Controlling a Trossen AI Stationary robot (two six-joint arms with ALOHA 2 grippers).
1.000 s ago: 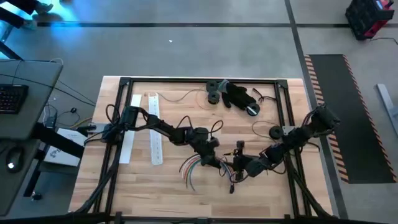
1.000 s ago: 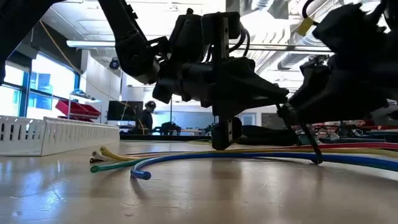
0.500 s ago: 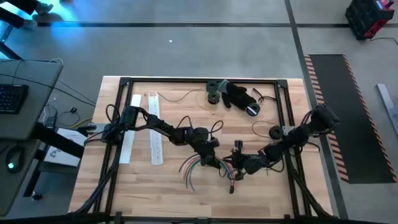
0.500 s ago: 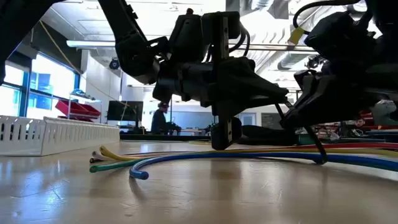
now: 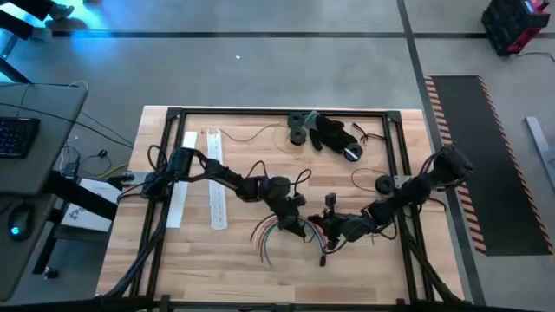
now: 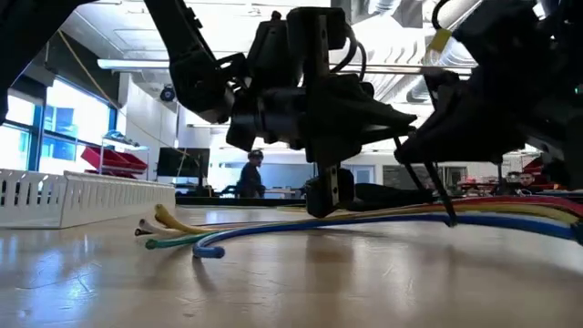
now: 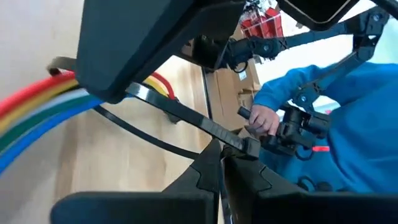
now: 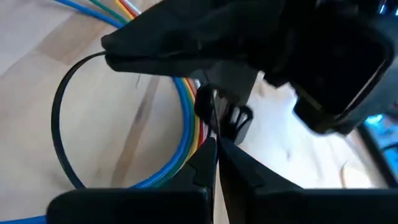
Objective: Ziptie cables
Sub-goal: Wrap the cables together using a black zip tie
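High view: a wooden table (image 5: 199, 251) seen from above. The left gripper (image 5: 293, 222) and right gripper (image 5: 334, 232) meet just below the table's centre, over the cables (image 5: 264, 234), whose loose ends fan out toward 7 o'clock. Two white strips (image 5: 215, 182) lie at 9 o'clock; a black heap (image 5: 334, 134) sits at 1 o'clock.

Low view: the cables (image 6: 273, 232) run flat along the tabletop, ends at 8 o'clock, passing under both dark grippers. A white strip (image 6: 73, 196) stands at 9 o'clock.

Left wrist view: the left gripper (image 7: 219, 167) is clenched on a black ziptie (image 7: 186, 115) beside the cables (image 7: 37, 109). A person (image 7: 348, 118) in blue stands behind.

Right wrist view: the right gripper (image 8: 214, 146) is clenched on the ziptie (image 8: 59, 124), which loops around the cables (image 8: 186, 118).
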